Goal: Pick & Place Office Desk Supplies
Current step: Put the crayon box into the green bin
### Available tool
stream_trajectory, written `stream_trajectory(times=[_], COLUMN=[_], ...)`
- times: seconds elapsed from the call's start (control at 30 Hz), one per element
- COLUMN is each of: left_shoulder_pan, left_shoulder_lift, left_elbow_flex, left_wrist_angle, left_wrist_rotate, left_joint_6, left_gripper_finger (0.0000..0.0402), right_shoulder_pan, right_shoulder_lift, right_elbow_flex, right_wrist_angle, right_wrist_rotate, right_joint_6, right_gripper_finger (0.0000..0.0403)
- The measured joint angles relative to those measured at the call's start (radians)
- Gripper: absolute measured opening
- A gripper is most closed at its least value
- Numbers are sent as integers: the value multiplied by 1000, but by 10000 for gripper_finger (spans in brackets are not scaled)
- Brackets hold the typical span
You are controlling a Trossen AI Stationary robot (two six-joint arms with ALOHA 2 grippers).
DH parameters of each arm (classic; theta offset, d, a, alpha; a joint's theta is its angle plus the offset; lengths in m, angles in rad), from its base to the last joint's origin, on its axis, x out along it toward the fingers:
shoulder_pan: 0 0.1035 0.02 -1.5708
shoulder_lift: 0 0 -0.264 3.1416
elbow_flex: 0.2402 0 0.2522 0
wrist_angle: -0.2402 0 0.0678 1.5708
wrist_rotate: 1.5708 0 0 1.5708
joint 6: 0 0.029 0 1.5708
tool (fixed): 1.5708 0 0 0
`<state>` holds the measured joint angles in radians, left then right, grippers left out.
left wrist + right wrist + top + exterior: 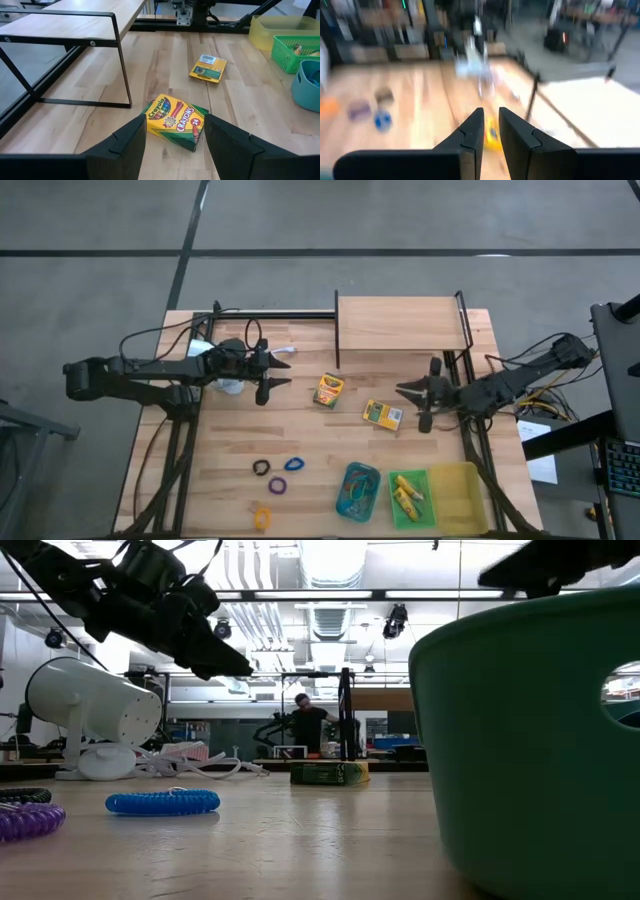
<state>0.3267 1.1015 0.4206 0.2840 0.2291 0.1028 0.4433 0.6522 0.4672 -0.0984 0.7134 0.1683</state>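
Fingers of left arm wide, flanking box reading "Crayola Crayons 24".

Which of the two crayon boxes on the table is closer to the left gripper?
The face-up crayon box, showing its yellow Crayola front, lies just ahead of the open left gripper. The other crayon box lies farther off, barcode side up, nearer the right arm.

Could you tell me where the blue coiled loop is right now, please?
In the high view, the blue loop lies on the table's front-left part, between the black loop and the teal tray, above the purple loop.
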Motion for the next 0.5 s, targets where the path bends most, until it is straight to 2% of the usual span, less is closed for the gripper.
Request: stream_trajectory(times=[0.17, 0.3, 0.5], left_shoulder_pan=[0, 0, 0], left_shoulder_lift=[0, 0, 0], left_elbow_flex=[0, 0, 0], left_wrist_angle=[-1, -5, -8], left_wrist_rotate=[0, 0, 0], left_joint_6=[0, 0, 0], left_gripper_finger=[203, 203, 203], right_shoulder_pan=[-27, -103, -323], right_shoulder_lift=[147, 294, 486], right_elbow_flex=[191, 339, 533], right_wrist_angle=[-404, -712, -875], right_wrist_rotate=[-10, -124, -332], right_joint_6=[142, 298, 601], right_gripper_finger=[54, 54, 54])
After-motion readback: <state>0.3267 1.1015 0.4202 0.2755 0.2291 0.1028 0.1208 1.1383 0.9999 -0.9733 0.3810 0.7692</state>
